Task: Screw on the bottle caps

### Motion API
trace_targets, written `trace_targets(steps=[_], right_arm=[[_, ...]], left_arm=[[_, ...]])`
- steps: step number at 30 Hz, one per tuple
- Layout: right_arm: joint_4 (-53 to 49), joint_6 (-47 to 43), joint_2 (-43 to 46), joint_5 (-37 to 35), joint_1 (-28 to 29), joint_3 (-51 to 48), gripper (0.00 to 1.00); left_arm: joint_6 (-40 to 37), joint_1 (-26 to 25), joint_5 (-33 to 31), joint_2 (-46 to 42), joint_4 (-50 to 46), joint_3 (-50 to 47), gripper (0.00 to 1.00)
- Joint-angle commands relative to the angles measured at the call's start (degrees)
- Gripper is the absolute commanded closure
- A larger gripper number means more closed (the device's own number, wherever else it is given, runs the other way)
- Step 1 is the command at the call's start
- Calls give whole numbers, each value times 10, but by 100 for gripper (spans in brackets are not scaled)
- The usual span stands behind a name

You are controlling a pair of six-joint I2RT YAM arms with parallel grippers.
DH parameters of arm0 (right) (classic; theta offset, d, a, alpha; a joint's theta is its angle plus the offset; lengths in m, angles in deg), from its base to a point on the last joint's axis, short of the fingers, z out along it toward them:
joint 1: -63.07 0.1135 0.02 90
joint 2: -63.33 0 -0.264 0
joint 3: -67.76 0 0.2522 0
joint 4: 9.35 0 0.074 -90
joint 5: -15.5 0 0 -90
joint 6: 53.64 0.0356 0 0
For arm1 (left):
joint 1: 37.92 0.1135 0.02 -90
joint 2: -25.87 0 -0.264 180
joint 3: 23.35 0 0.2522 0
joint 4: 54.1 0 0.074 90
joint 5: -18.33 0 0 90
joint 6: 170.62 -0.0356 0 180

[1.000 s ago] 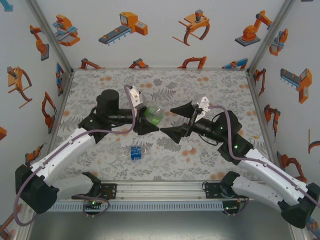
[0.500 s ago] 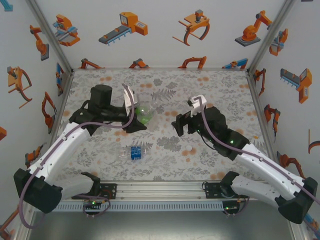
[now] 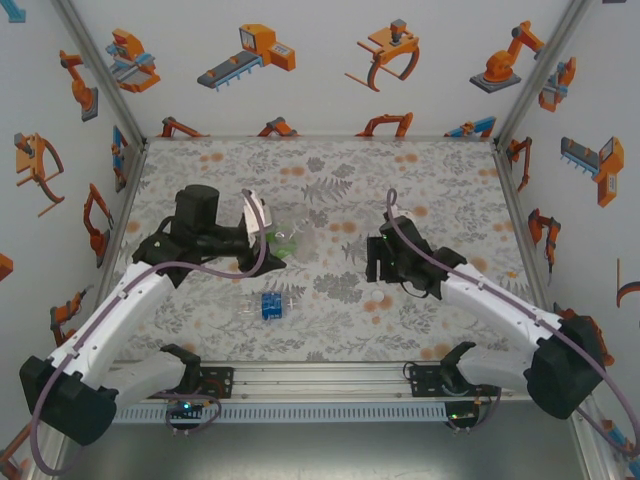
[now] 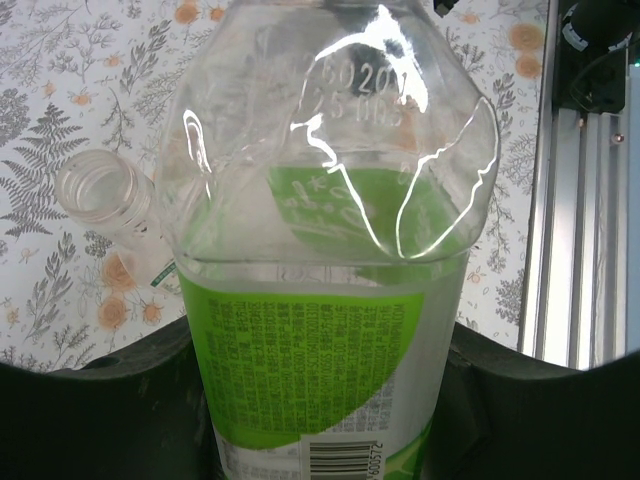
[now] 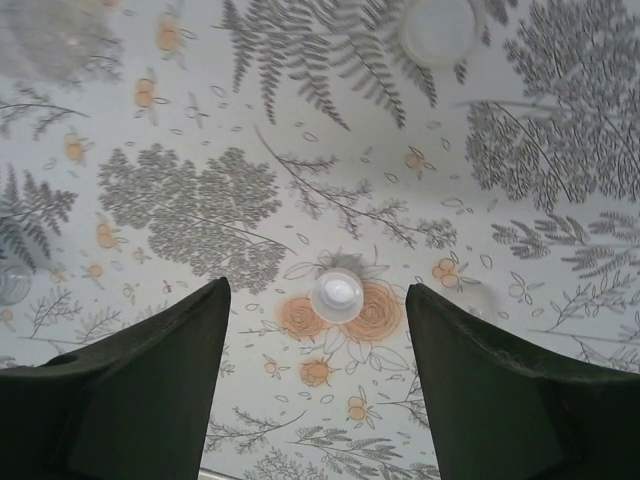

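Note:
My left gripper is shut on the bottle with the white-and-green label, whose body sits between the black fingers. From above, that bottle juts right from the left gripper, left of the table's centre. In the right wrist view, a small whitish bottle cap lies on the floral table. It is midway between the fingers of my open right gripper and touches neither. That right gripper points down at the table right of centre. A second cap lies farther off.
The blue-labelled bottle lies on its side near the front middle. The held bottle's clear open neck is in the air above the table. The metal rail and arm bases run along the near edge, with the enclosure's walls around.
The right arm swung down from mid-air to point at the table over a cap, and its jaws narrowed. The left arm drew back to the left, still holding the bottle.

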Motion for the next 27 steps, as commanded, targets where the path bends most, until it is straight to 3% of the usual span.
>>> trace_targets(steps=[1, 13, 27], right_arm=[[-38, 57, -13, 24, -16, -13, 37], [-76, 39, -41, 26, -54, -12, 44], [-84, -10, -36, 43, -122, -43, 46]], left_arm=[[16, -7, 3, -3, 39, -11, 100], [27, -23, 19, 23, 41, -3, 100], [25, -29, 16, 25, 35, 0, 100]])
